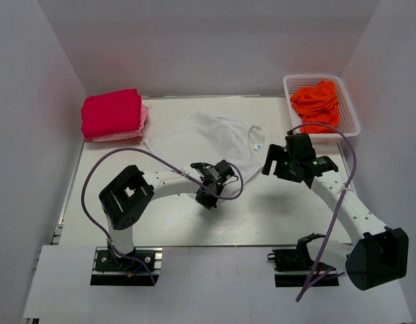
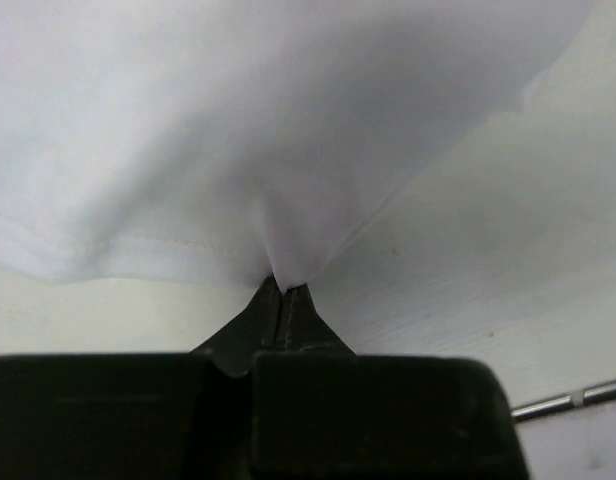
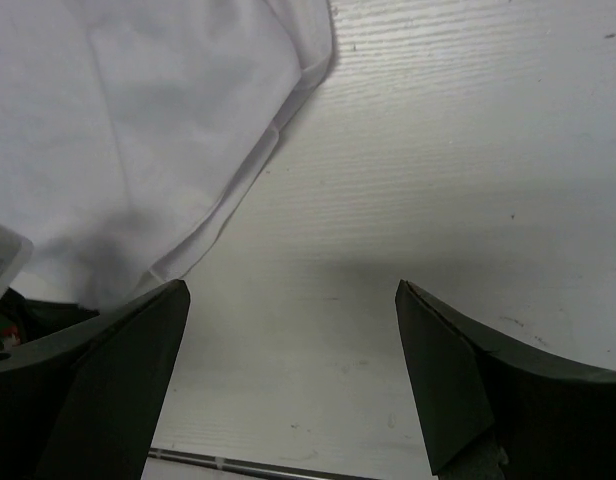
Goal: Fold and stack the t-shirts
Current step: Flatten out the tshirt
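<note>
Pale wooden table carries a crumpled white cloth t-shirt at its middle, a folded crimson-pink shirt on a paler pink one at the far left corner, bright orange shirts in a white plastic lattice basket far right. My left gripper is clamped on the white shirt's near hem; my right gripper hangs just beside its right edge, jaws wide apart, holding nothing

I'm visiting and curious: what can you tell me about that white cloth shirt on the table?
The soft white cloth t-shirt lies crumpled and unfolded on the pale table. A small tag shows at its right edge, and stitching runs along its hem. The left end effector is shut, pinching its near edge into a peak. The open right end effector hovers by its right side.
</note>
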Robot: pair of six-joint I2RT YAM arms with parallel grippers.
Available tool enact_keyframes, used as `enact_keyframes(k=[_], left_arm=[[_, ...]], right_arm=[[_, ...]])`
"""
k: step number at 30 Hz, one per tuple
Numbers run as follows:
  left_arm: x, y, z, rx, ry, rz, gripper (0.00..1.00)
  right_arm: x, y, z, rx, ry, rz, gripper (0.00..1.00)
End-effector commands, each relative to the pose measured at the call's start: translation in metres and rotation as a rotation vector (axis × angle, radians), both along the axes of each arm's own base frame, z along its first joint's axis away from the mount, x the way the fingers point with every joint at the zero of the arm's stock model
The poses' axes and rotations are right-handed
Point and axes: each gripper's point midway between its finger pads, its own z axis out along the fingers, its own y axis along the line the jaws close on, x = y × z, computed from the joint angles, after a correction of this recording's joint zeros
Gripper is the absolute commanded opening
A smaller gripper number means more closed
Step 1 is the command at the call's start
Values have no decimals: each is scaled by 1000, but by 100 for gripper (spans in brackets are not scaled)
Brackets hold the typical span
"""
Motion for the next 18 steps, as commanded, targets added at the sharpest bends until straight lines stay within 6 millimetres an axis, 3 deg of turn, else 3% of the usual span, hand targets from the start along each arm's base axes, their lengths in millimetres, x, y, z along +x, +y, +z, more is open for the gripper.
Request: enact_keyframes(k=[1, 2, 6, 8, 9, 12, 17, 18], left_arm=[[31, -2, 18, 14, -123, 51, 0], [35, -1, 31, 14, -147, 67, 0], [75, -5, 115, -67, -335, 193, 0], [87, -1, 134, -78, -376, 239, 0], [93, -4, 154, -107, -412, 252, 0], [109, 3, 177, -99, -451, 320, 0], [137, 11, 183, -33, -466, 418, 0], [147, 8, 198, -58, -490, 458, 0]], right_arm=[[-9, 15, -5, 48, -8, 86, 89], [-11, 20, -4, 68, -8, 116, 90], [-26, 38, -15, 70, 5, 257, 90], [-32, 47, -21, 71, 2, 317, 90], [-31, 53, -23, 67, -4, 349, 88], [-37, 74, -28, 95, 11, 437, 87], [-32, 100, -39, 74, 40, 471, 87], [-30, 101, -41, 61, 46, 467, 87]])
